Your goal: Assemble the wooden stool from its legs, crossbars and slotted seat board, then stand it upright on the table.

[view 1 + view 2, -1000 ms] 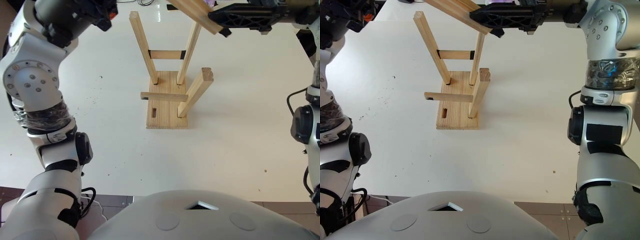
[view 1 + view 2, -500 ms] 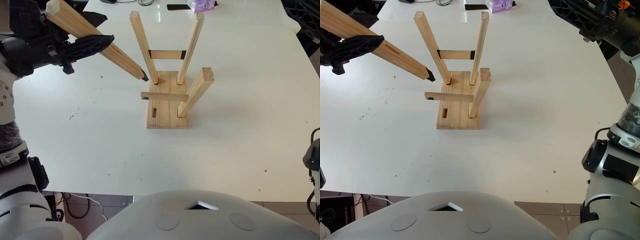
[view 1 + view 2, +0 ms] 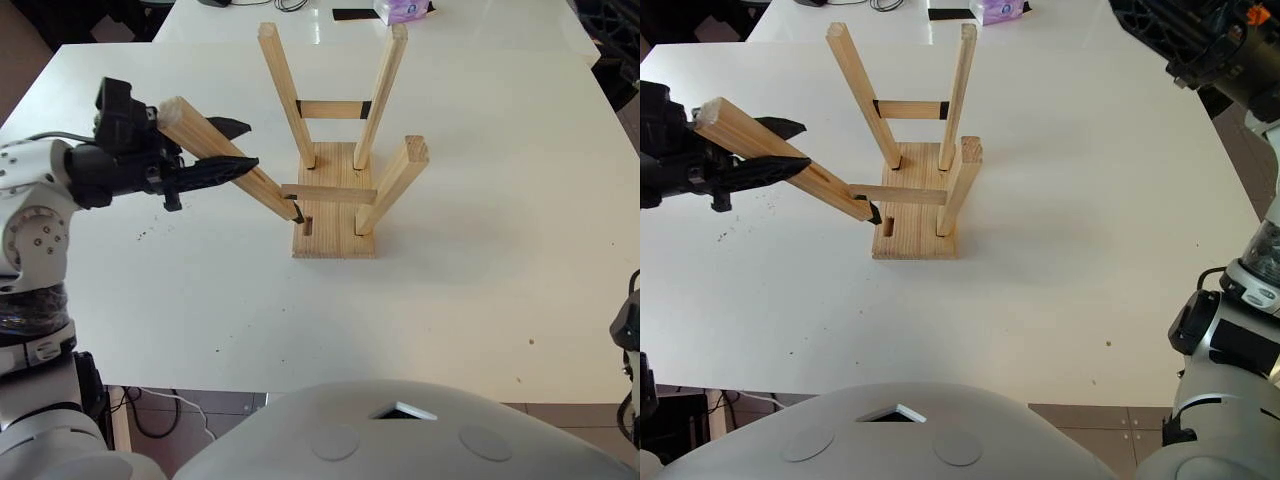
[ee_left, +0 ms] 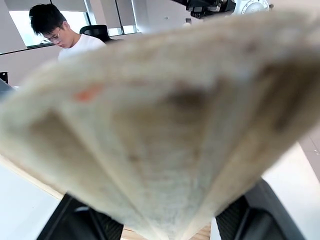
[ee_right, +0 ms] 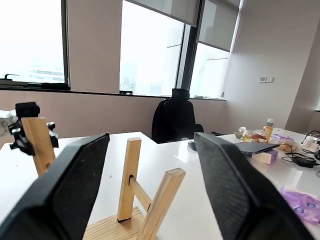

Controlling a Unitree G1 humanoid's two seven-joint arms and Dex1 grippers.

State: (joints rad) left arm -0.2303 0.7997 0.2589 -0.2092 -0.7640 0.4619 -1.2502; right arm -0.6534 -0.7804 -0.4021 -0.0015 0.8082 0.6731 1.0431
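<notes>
1. The left gripper (image 3: pixel 238 150) clamped a slanted wooden leg (image 3: pixel 268 190), left of the seat board (image 3: pixel 335 238).
2. The leg's lower tip sat at the seat board's near-left slot.
3. The right gripper (image 5: pixel 150 160) was partly open, raised far right.

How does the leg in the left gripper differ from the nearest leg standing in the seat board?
The held leg hangs slanted in the left gripper, its tip by the empty slot; the seated leg stands in the seat board. Only the seated leg carries a crossbar. Both are pale wood.
</notes>
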